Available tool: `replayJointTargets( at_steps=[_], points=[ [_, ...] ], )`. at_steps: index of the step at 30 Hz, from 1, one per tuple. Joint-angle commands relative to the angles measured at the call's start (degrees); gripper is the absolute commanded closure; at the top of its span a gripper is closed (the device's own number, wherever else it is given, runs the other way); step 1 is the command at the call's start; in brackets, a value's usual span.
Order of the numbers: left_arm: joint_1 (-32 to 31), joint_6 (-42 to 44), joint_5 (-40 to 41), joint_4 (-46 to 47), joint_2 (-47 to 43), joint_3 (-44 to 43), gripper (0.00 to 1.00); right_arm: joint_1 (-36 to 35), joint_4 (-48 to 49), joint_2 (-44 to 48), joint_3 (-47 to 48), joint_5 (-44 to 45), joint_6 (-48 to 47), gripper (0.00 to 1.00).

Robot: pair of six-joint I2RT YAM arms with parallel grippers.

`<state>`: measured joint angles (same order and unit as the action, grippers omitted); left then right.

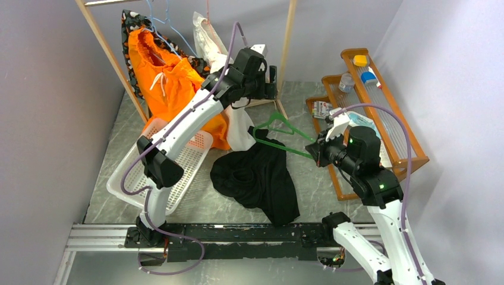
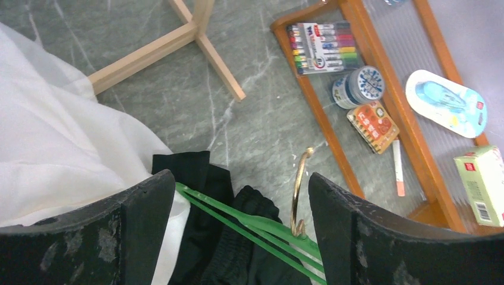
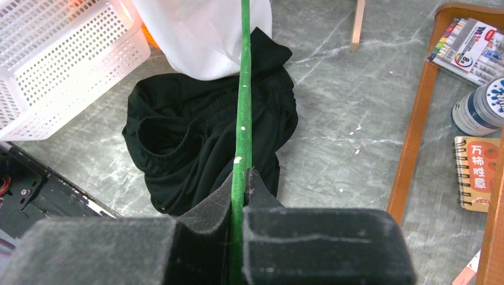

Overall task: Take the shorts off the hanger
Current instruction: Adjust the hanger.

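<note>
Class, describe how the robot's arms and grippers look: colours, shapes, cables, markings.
Both the left arm and right arm have white links, black joints and a looping lilac cable. The right arm shows green lights. The left gripper and right gripper have broad, scuffed black fingers.

1. Orange spiral notebook, to the right of the right gripper, on the wooden shelf: four large Chinese characters, 万柿胜意. The smaller line beneath them is too small to read.
2. Marker pack, ahead and right of that gripper: printed wrapper, lettering blurred.
3. Green box, far right of the left gripper: a barcode and a small red label, neither legible.
4. Round tin, ahead and right of it: blue pattern only, no readable words.
</note>
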<state>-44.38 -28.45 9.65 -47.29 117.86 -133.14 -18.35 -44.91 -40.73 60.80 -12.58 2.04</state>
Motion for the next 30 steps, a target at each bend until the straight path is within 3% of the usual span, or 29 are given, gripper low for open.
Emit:
replayJointTargets(
  at_steps=[1, 7, 13, 20, 25, 30],
  points=[
    [0.33, 1.42, -6.48, 4.51, -0.25, -2.08, 0.13, -0.13, 1.36, 1.3, 1.21, -1.41, -1.15, 1.0],
    [0.43, -0.17, -4.48, 4.5, 1.39, -1.73, 0.14, -0.14, 0.44, 0.92, 1.58, -1.88, -1.52, 1.0],
    [1.29, -2.26, 0.83, 1.78, 0.97, -0.46, 0.24, -0.11, 0.2, 1.05, 1.67, -0.46, -1.02, 1.0],
    [1.92, -2.97, 4.59, -0.95, 1.96, -2.12, 0.24, -0.14, -0.03, 1.63, 1.86, -0.82, -1.29, 1.0],
    [2.11, -3.28, 2.68, -0.76, 2.68, -2.84, 0.25, -0.18, -0.32, 1.99, 2.0, -0.8, -1.39, 1.0],
    [2.14, -4.64, -1.22, 0.92, 1.37, -3.5, 0.18, -0.11, -0.02, 2.07, 1.82, 2.01, -0.83, 1.0]
  ],
)
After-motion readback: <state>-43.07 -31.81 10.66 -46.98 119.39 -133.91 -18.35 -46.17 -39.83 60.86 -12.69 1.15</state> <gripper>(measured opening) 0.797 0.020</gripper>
